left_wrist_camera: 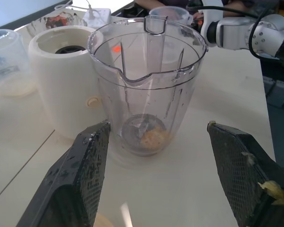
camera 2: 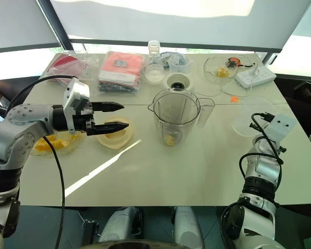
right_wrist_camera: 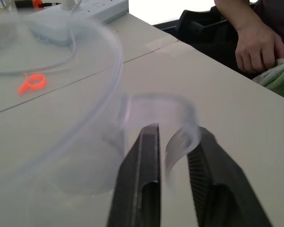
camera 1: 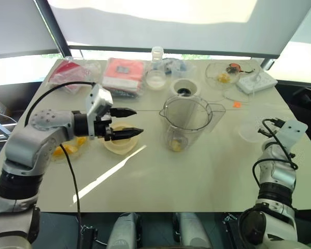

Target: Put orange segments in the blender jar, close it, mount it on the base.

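Note:
The clear blender jar (camera 1: 185, 120) stands upright mid-table, one orange piece (left_wrist_camera: 154, 137) lying by its blade. Right behind it is the white base (camera 1: 185, 88). More orange segments (camera 2: 51, 143) fill a glass bowl at the left. My left gripper (camera 1: 138, 122) hovers open and empty left of the jar, pointing at it, above a flat cream lid (camera 1: 119, 144); a bit of pulp sticks to one of its fingers (left_wrist_camera: 270, 189). My right gripper (right_wrist_camera: 175, 130) is low at the table's right edge, fingers apart around the handle of a blurred clear container (right_wrist_camera: 61, 118).
At the back stand a small white-capped bottle (camera 1: 156, 75), red packets (camera 1: 124, 72), a glass bowl of mixed scraps (camera 1: 223, 75) and a power strip (camera 1: 256, 80). An orange ring (camera 1: 237, 104) lies on the table. A person's hand (right_wrist_camera: 255, 45) rests beyond the right edge.

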Controlling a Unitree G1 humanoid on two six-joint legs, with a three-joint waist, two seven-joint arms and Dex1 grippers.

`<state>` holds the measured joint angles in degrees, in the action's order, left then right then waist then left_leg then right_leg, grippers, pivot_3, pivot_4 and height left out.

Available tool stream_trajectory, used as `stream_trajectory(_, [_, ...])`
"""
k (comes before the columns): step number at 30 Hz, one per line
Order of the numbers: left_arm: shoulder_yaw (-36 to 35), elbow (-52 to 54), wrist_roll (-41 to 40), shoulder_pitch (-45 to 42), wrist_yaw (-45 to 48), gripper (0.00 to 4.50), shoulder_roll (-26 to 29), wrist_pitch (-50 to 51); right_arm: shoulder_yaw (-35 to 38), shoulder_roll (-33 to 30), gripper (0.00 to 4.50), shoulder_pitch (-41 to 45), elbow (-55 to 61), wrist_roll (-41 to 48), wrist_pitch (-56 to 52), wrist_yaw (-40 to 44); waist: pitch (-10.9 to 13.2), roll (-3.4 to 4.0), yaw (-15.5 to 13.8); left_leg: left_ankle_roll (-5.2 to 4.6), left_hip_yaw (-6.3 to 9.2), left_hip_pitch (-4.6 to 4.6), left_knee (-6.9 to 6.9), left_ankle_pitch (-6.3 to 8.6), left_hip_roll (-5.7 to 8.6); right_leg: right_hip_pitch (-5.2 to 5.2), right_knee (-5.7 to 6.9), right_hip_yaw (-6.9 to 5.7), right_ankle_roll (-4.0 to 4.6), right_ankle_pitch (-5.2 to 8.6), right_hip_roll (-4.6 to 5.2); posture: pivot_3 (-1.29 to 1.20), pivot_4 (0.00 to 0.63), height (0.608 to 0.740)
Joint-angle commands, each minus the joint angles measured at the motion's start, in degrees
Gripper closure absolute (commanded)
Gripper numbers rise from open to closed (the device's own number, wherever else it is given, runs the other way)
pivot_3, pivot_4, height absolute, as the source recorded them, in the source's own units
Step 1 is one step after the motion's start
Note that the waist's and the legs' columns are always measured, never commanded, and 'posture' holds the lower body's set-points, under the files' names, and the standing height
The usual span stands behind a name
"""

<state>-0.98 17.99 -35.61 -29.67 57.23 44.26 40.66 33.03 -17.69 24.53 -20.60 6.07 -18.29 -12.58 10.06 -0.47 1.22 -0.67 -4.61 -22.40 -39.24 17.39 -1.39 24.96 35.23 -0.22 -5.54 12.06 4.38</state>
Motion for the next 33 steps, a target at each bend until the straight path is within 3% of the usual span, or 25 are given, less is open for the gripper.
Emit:
stream_trajectory(1, [-0.28, 0.62, 0.06, -0.99, -0.05, 1.13, -0.20, -0.78, -0.32, -0.35, 2.02, -0.63, 1.40, 0.84, 1.27, -0.67, 0.00, 0.00, 0.01, 0.00, 0.00, 0.00, 0.00, 0.00, 0.00, 0.00, 0.00, 0.00, 0.00, 0.00, 0.00, 0.00, 0.150, 0.740])
stream_trajectory(5, [0.05, 0.17, 0.37, -1.34, 0.09, 1.13, -0.38, -1.04, -0.81, -0.38, 0.05, -1.54, 2.09, 1.26, 0.92, -1.37, 0.00, 0.00, 0.02, 0.00, 0.00, 0.00, 0.00, 0.00, 0.00, 0.00, 0.00, 0.00, 0.00, 0.00, 0.00, 0.00, 0.150, 0.740])
stream_trajectory(27, [1.30, -1.72, 2.32, -1.57, 0.61, 1.13, -1.14, -3.02, -4.68, 0.86, 0.05, -12.52, 18.21, 1.20, -5.83, -2.03, 0.00, 0.00, -0.05, 0.00, 0.01, 0.01, 0.01, 0.00, -0.02, 0.00, -0.01, 0.00, 0.17, 0.10, 0.00, 0.00, 0.150, 0.740])
stream_trajectory(33, [1.13, -2.97, 3.70, -1.10, 1.25, 1.13, -0.05, -4.01, -6.18, 0.39, 0.05, -19.57, 29.95, 1.72, -9.08, 1.47, 0.00, 0.00, -0.16, 0.00, 0.02, 0.01, 0.02, 0.00, -0.02, 0.00, -0.01, 0.00, 0.17, 0.11, 0.00, 0.00, 0.150, 0.740])
